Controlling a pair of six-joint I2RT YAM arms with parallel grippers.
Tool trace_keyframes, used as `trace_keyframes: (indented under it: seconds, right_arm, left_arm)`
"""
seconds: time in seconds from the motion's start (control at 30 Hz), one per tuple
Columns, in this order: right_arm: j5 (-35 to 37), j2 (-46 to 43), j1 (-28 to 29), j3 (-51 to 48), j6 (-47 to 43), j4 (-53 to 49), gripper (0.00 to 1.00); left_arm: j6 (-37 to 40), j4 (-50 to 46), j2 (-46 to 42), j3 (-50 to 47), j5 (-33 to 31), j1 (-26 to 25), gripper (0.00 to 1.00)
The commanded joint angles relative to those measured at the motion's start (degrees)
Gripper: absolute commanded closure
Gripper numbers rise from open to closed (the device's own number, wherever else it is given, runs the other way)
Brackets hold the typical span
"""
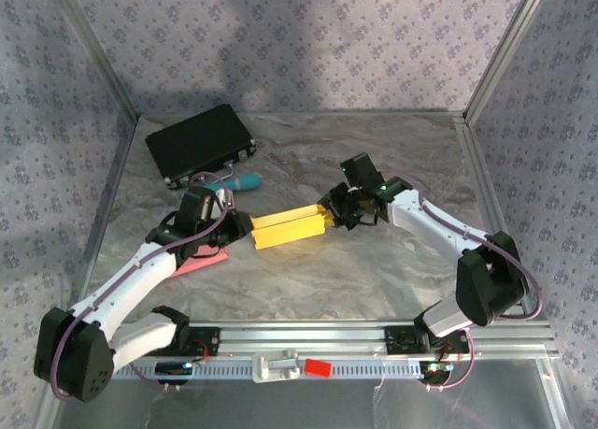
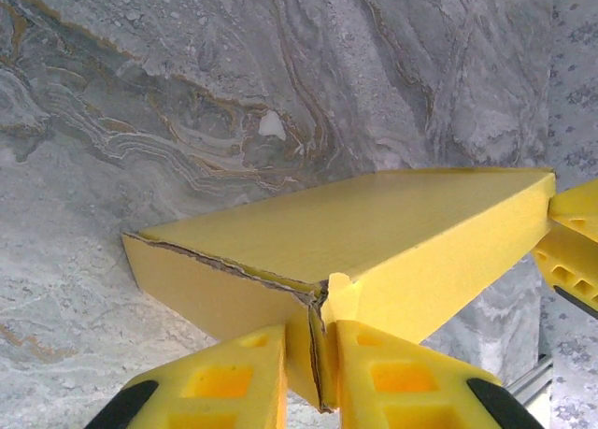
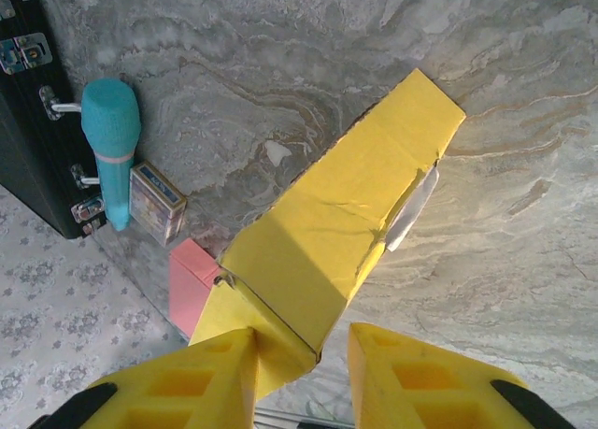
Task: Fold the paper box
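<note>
The yellow paper box [image 1: 288,229] is held up off the marbled table between my two grippers. My left gripper [image 1: 239,229] is at its left end. In the left wrist view the box [image 2: 374,233] stretches away, and the left gripper [image 2: 322,378] is shut on a torn end flap pinched between its yellow fingers [image 2: 229,382]. My right gripper [image 1: 334,214] is at the box's right end. In the right wrist view the box [image 3: 346,205] has its end flap against one finger [image 3: 201,382], the other finger stands apart, and the right gripper [image 3: 304,382] is open.
A black case [image 1: 199,142] lies at the back left, with a teal microphone-shaped thing [image 1: 238,182] in front of it. A small printed carton [image 3: 154,203] and a pink flat piece [image 1: 201,262] sit near the left arm. Patterned walls enclose the table.
</note>
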Motion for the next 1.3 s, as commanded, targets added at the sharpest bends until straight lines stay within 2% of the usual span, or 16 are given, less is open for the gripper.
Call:
trace_keyframes:
  seconds: [0.0, 0.27, 0.43, 0.57, 0.67, 0.77, 0.9, 1.0, 1.13, 1.17, 1.2, 1.23, 1.27]
  right_arm:
    - [0.88, 0.22, -1.09, -1.79, -3.29, -7.69, 0.69]
    - [-3.28, -2.96, -4.71, -6.2, -12.87, -12.14, 0.65]
    - [-2.6, -6.91, -6.28, -10.88, -16.35, -15.4, 0.64]
    - [-3.62, -8.05, -8.04, -16.39, -16.73, -12.63, 0.62]
    - [-3.16, -8.05, -8.33, -16.9, -17.11, -11.17, 0.61]
    - [-2.46, -8.95, -7.23, -16.28, -16.11, -7.74, 0.55]
    - [-1.81, -8.28, -4.15, -16.05, -12.32, -0.5, 0.43]
    - [-1.55, -6.58, -2.39, -17.98, -6.98, 7.56, 0.41]
    - [-0.26, -3.58, -1.56, -19.52, -1.29, 18.11, 0.41]
    - [-0.42, -2.76, -1.6, -18.84, -0.96, 18.87, 0.42]
    - [0.06, -2.49, -1.76, -17.95, -1.56, 17.69, 0.42]
    - [1.08, -2.93, -2.0, -16.29, -3.27, 15.14, 0.4]
    - [3.3, -3.98, -2.13, -14.79, -6.0, 10.38, 0.36]
  left_arm:
    - [3.15, -10.41, 2.11, -2.49, -3.08, -2.89, 0.82]
    - [4.5, -7.48, 3.5, -2.42, -3.41, -9.22, 0.81]
    - [5.71, -6.69, 5.5, -2.78, 0.04, -13.02, 0.76]
    - [6.15, -6.71, 7.99, -3.5, 3.34, -13.45, 0.74]
    - [6.06, -8.22, 7.9, -2.17, 2.99, -13.29, 0.73]
    - [4.63, -9.44, 6.39, 0.96, 1.96, -10.96, 0.71]
    - [1.83, -8.54, 7.15, 5.51, 2.16, -4.51, 0.68]
    - [1.63, -7.83, 10.02, 9.33, 2.75, -0.52, 0.67]
    - [1.87, -5.91, 11.78, 13.12, 2.47, 2.33, 0.66]
    - [2.5, -6.27, 11.42, 14.3, 1.68, 2.61, 0.6]
    - [3.21, -6.74, 10.71, 15.23, 0.45, 2.74, 0.43]
    - [4.11, -7.7, 9.37, 16.27, -1.72, 2.81, 0.19]
    - [5.01, -8.54, 7.62, 16.9, -4.51, 2.8, 0.0]
